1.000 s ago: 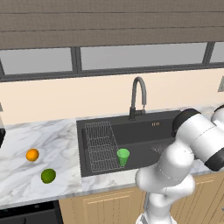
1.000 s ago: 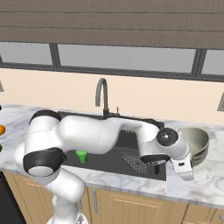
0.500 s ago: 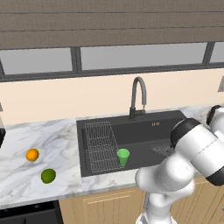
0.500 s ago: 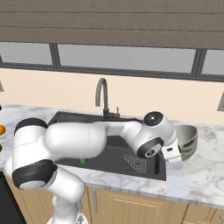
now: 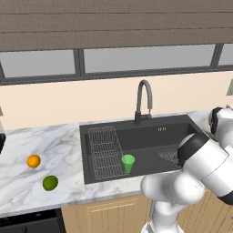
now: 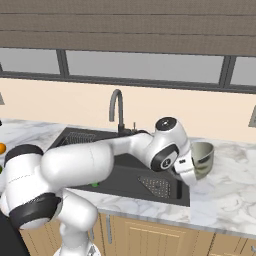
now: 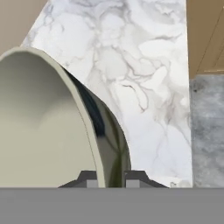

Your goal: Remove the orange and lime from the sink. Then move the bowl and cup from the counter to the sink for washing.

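Observation:
My gripper (image 6: 190,170) is shut on the rim of the pale grey-beige bowl (image 6: 202,160). It holds the bowl tilted on edge above the counter (image 6: 225,195), just right of the sink (image 6: 127,175). In the hand view the bowl (image 7: 39,131) has its thin rim pinched between my fingertips (image 7: 135,177). The light-green cup (image 5: 128,163) stands upright in the sink (image 5: 154,141) beside the wire rack. The orange (image 5: 33,160) and the lime (image 5: 50,183) lie on the counter (image 5: 27,191) left of the sink.
A curved grey faucet (image 5: 143,98) rises behind the basin, and a wire rack (image 5: 105,148) covers its left part. My arm arches over the sink's front right corner. Light wood cabinets sit under the marble worktop, with windows behind.
The arm has swung and carried the bowl a little left toward the sink, tipping it further onto its edge. Cup, orange and lime have not moved.

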Robot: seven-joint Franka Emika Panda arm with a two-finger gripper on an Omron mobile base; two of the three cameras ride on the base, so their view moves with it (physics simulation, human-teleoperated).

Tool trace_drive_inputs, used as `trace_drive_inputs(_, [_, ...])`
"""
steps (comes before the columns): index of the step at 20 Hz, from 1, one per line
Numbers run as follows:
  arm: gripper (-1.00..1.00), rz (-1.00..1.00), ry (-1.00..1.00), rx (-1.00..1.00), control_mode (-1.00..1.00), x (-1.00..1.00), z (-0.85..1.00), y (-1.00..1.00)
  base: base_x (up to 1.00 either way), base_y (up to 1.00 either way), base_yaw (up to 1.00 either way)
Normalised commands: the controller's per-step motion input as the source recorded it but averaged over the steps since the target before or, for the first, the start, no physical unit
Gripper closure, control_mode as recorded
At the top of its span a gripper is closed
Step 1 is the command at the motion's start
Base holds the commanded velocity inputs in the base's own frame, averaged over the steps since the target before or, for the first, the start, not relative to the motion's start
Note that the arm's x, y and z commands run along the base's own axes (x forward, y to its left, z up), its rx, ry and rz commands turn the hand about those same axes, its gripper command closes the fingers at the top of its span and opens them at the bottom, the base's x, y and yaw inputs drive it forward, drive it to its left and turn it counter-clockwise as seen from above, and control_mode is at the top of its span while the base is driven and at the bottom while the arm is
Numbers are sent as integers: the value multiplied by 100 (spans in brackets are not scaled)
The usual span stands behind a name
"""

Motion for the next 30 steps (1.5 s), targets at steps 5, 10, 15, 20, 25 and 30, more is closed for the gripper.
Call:
trace_drive_inputs(5, [100, 0, 0, 12, -100, 14, 6, 25, 0, 0, 0])
trace_drive_inputs(10, [100, 0, 0, 11, -100, 21, 1, 27, 0, 0, 0])
trace_drive_inputs(15, [100, 0, 0, 9, -100, 23, 0, 30, 0, 0, 0])
trace_drive_inputs(20, [100, 0, 0, 9, -100, 24, -2, 29, 0, 0, 0])
trace_drive_inputs(25, [100, 0, 5, 10, -100, 22, -9, 23, 0, 0, 0])
trace_drive_inputs(30, [100, 0, 1, 12, -100, 17, -13, 19, 0, 0, 0])
